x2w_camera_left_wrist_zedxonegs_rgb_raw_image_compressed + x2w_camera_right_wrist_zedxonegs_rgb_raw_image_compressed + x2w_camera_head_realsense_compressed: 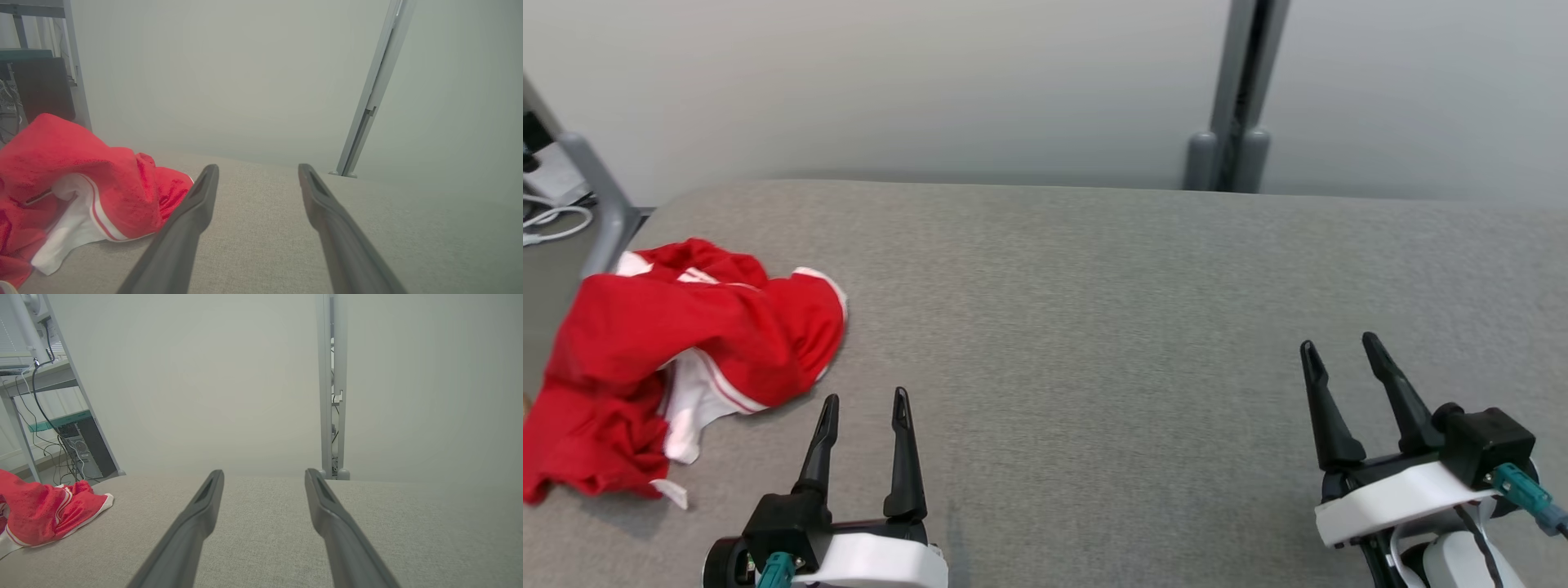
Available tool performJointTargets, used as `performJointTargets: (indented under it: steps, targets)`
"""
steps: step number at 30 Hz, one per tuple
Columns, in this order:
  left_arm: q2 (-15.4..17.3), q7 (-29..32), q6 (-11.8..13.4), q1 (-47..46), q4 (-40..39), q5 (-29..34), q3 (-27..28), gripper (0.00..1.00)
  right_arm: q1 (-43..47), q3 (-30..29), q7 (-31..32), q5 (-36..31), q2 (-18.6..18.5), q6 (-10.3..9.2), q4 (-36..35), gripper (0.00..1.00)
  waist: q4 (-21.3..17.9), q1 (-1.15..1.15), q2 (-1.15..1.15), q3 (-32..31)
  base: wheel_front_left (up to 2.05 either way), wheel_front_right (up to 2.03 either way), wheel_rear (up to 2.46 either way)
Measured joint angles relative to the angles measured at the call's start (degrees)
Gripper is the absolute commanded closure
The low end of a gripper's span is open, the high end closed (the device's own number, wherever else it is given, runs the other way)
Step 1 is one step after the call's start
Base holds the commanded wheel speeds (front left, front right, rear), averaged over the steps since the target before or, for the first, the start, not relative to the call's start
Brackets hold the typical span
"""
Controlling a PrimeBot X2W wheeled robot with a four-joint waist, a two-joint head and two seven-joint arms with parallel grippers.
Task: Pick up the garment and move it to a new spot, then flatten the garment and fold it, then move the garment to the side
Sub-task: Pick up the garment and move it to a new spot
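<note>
Crumpled red fabric garment with white trim and striped edging (686,359): lies in a loose heap at the far left of the grey cloth-covered table (1094,327). Its left part is at or over the table's edge; I cannot tell which. One white-lined flap is turned out toward me. It is not lifted or spread, and no fold in it looks deliberate.

Step in hand, as I judge it: the first one, the pick-up. Nothing of the task is done yet.

My left pincer (866,398): two long dark fingers spread wide, nothing between them, nothing touched. It sits just beside the heap's near right edge, tips pointing away from me. In the left wrist view the red cloth lies left of my left finger, close but apart as far as I can tell.

My right pincer (1339,343): likewise wide and empty, well apart from the garment, over bare table on the right.

Next move, judgement: the left pincer must swing left and down onto the heap, straddle a raised ridge of cloth, then close. The thick red hump looks a better hold than the thin white flap. The open middle of the table offers room to spread.

Risk: a shallow pinch may catch one layer only, and the rest would drag.

Beyond the table: pale wall, grey upright metal post (1237,98).
</note>
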Motion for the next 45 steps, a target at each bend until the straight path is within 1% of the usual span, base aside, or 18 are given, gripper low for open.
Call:
performJointTargets:
  steps: [5, 15, 16, 17, 18, 23, 32, 38, 45]
  targets:
    - [0.0, 0.0, -0.6, 1.1, 0.0, 0.2, 0.7, 0.00, 1.1, 2.4, 0.0, 0.6, -0.4, 0.00, -0.3, 0.00, 4.3, 0.00, 0.00, -0.7, 0.00, 0.00, 0.00]
    - [0.0, 0.0, -1.6, 3.3, -0.4, 0.8, 2.9, 0.00, 2.2, 5.5, 0.0, 0.8, -0.1, 0.00, -0.4, 0.00, 14.4, 0.00, 0.00, -2.2, 0.00, 0.00, 0.00]
    - [0.0, 0.0, -1.6, 3.3, -0.4, 0.8, 2.9, 0.00, 2.2, 5.5, 0.0, 0.8, -0.1, 0.00, -0.4, 0.00, 14.4, 0.00, 0.00, -2.2, 0.00, 0.00, 0.00]
    - [0.0, 0.0, -1.8, 3.6, -0.4, 1.0, 3.6, 0.00, 2.5, 5.9, -0.1, 0.8, 0.0, 0.00, -0.3, 0.00, 16.4, 0.00, 0.00, -2.4, 0.00, 0.00, 0.00]
    - [0.0, 0.0, -1.8, 3.6, -0.4, 1.0, 3.6, 0.00, 2.5, 5.9, -0.1, 0.8, 0.0, 0.00, -0.3, 0.00, 16.4, 0.00, 0.00, -2.4, 0.00, 0.00, 0.00]
    - [0.1, 0.0, -1.2, 4.6, -2.6, 1.0, 4.8, 0.00, 1.7, 8.3, 0.0, 0.8, -0.1, 0.01, 0.1, 0.00, 20.1, 0.00, 0.00, -2.2, 0.00, 0.00, 0.00]
    - [0.0, 0.0, 0.5, 5.8, -4.7, 0.8, 5.5, 0.00, -0.9, 12.3, 0.0, 2.3, -1.0, 0.02, 0.9, 0.00, 21.8, 0.00, 0.00, -0.4, 0.00, 0.00, 0.00]
    - [0.0, 0.0, 0.8, 5.8, -5.2, 0.8, 5.6, 0.00, -1.4, 13.0, 0.0, 2.7, -1.3, 0.02, 1.2, 0.00, 21.8, 0.00, 0.00, -0.4, 0.00, 0.00, 0.00]
    - [0.0, 0.0, 0.5, 5.8, -5.0, 0.9, 6.1, 0.00, -1.4, 12.5, 0.0, 2.9, -1.3, 0.01, 1.5, 0.00, 21.4, 0.00, 0.00, -1.1, 0.00, 0.00, 0.00]
